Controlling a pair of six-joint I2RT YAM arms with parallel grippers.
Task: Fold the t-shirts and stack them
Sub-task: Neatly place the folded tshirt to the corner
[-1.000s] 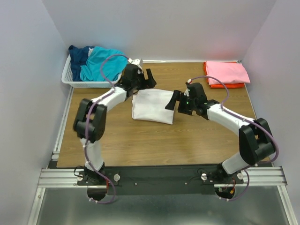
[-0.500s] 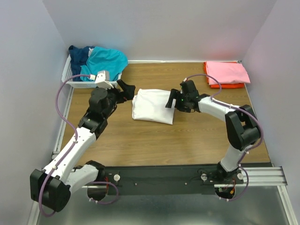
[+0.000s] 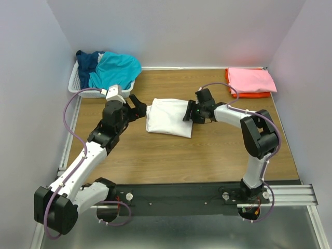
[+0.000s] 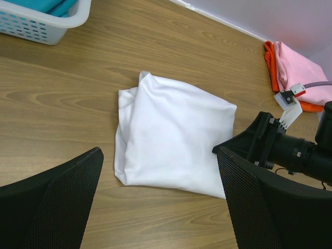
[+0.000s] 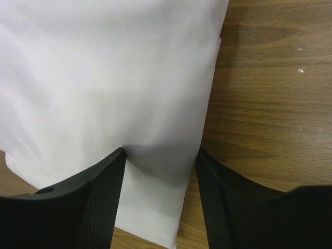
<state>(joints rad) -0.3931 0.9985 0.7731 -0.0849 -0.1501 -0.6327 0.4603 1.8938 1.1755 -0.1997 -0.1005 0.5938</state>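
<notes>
A folded white t-shirt [image 3: 168,116] lies on the middle of the wooden table; it also shows in the left wrist view [image 4: 171,135] and the right wrist view [image 5: 104,78]. My left gripper [image 3: 137,106] is open and empty, just left of the shirt, aimed at it [image 4: 160,151]. My right gripper [image 3: 189,114] is closing at the shirt's right edge. In the right wrist view [image 5: 161,151] one finger rests on the cloth and the other stands on the wood beside the edge. A pink t-shirt [image 3: 250,79] lies folded on an orange one [image 3: 251,94] at the back right.
A white slatted basket [image 3: 78,88] at the back left holds a teal shirt [image 3: 116,70] and a navy shirt [image 3: 87,59]. Walls close in the back and both sides. Bare wood lies in front of the white shirt.
My left arm has swung out to the left and its gripper has drawn back from the shirt's back left corner. My right gripper has moved a little towards the shirt's right edge.
</notes>
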